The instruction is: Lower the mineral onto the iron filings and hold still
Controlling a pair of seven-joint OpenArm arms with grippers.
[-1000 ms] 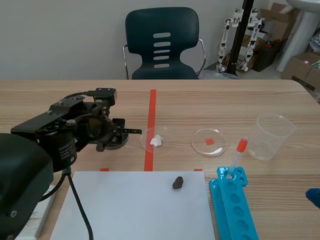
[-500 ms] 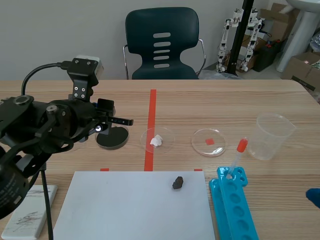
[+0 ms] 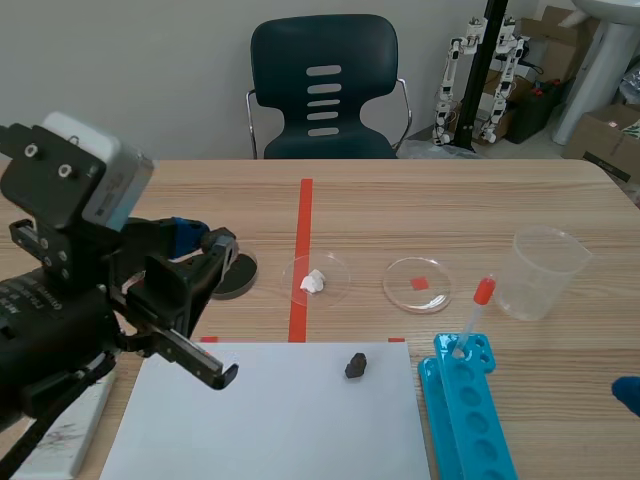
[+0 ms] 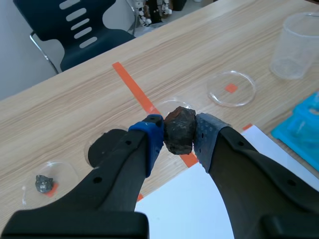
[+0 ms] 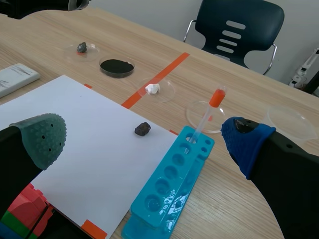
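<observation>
My left gripper [image 4: 178, 130] is shut on a dark brown mineral [image 4: 180, 130], pinched between its blue pads and held high above the table. In the scene view the left gripper [image 3: 205, 245] hangs just left of the black iron filings dish [image 3: 236, 272]. In the left wrist view the filings dish [image 4: 93, 148] is largely hidden behind one finger. A second dark mineral [image 3: 355, 365] lies on the white paper [image 3: 270, 420]. My right gripper [image 5: 143, 135] stands open over the near right of the table, its blue pad [image 3: 628, 394] at the scene's edge.
A dish with a white lump [image 3: 315, 280], an empty dish [image 3: 417, 283] and a clear beaker [image 3: 545, 272] stand in a row. A blue tube rack [image 3: 465, 415] holds a red-capped pipette [image 3: 472, 315]. A dish with a grey stone [image 4: 45, 183] sits far left.
My left arm has risen from beside the filings dish and swung back toward the camera, still holding the mineral. The black dish is still partly hidden behind the gripper. The right arm has not moved.
</observation>
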